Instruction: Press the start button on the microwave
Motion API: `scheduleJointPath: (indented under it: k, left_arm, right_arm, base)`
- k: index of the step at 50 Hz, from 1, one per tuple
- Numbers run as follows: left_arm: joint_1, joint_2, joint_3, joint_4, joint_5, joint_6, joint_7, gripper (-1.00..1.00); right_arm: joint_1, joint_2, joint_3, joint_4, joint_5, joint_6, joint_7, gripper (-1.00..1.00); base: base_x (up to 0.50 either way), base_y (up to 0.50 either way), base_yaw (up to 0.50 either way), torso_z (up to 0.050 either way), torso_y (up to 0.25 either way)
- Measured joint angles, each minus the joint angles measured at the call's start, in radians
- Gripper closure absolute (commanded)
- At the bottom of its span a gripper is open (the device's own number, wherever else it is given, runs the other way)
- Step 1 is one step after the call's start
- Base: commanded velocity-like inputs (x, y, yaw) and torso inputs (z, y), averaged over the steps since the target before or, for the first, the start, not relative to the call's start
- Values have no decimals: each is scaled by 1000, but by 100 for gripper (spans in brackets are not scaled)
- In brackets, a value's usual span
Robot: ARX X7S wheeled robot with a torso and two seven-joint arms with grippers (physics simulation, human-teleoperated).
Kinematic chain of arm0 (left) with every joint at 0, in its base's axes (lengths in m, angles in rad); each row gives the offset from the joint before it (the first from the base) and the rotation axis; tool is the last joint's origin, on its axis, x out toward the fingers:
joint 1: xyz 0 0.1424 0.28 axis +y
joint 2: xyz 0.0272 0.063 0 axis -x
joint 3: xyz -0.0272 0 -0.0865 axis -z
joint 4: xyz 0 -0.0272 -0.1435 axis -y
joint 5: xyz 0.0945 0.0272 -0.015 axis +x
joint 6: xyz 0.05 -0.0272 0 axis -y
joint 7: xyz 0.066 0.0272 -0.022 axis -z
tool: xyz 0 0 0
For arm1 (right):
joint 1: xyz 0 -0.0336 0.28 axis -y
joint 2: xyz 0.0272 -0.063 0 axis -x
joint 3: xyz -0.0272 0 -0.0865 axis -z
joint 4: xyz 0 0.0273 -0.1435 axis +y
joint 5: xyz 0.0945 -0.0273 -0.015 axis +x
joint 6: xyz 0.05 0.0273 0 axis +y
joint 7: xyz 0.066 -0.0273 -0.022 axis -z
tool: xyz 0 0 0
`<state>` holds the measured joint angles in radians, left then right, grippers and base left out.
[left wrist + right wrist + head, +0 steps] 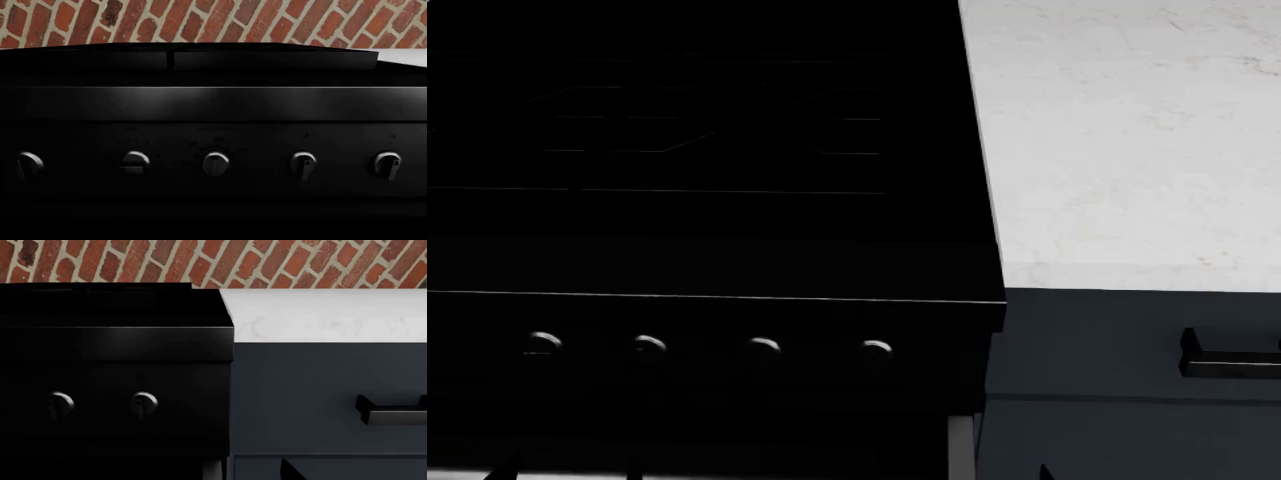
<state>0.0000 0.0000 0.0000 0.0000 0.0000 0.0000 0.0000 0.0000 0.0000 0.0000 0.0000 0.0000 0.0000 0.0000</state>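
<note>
The microwave and its start button are out of view in all three views. I see a black stove (707,200) with a row of round knobs (761,346) on its front panel. The left wrist view faces that panel and its knobs (215,163); my left gripper does not show against the dark front. In the right wrist view a small dark tip (288,471) shows at the frame's edge in front of the cabinet, perhaps one of my right gripper's fingers. Whether that gripper is open or shut does not show.
A white marble counter (1121,140) lies to the right of the stove, over a dark blue cabinet (1094,350) with a black drawer handle (1228,362). A red brick wall (267,262) stands behind. The stove's right corner (230,340) meets the cabinet.
</note>
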Motion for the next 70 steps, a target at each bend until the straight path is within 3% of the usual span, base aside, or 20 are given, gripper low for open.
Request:
scheduleJointPath:
  k: [20, 36, 42, 48, 51, 60, 70]
  left_arm:
    - [9, -38, 49, 10, -38, 2, -51, -100]
    - [12, -65, 87, 26, -55, 11, -87, -100]
    - [5, -75, 94, 29, -51, 15, -107, -100]
    - [-9, -77, 99, 12, -63, 24, -116, -100]
    - [-61, -81, 102, 81, -77, -52, -132, -100]
    - [-341, -106, 99, 285, -122, -486, -149, -100]
    - [-599, -128, 109, 296, -140, -715, -145, -100]
  right_arm:
    - [-28, 43, -35, -25, 31, -13, 55, -100]
    - [-17, 76, -55, 52, 47, -117, 81, -100]
    - [-31, 93, -64, -87, 44, -29, 98, -100]
    - [-1, 112, -66, -288, 64, 181, 107, -100]
    - [33, 123, -58, -374, 83, 288, 108, -100]
    - [198, 168, -57, -518, 116, 566, 100, -100]
    - [357, 189, -61, -550, 148, 723, 83, -100]
  base:
    - [0, 0, 0, 0, 0]
    - [0, 0, 0, 0, 0]
    - [0, 0, 0, 0, 0]
    - [0, 0, 0, 0, 0]
    - [0, 0, 0, 0, 0]
    - [0, 0, 0, 0, 0]
    - [114, 0, 0, 0, 0]
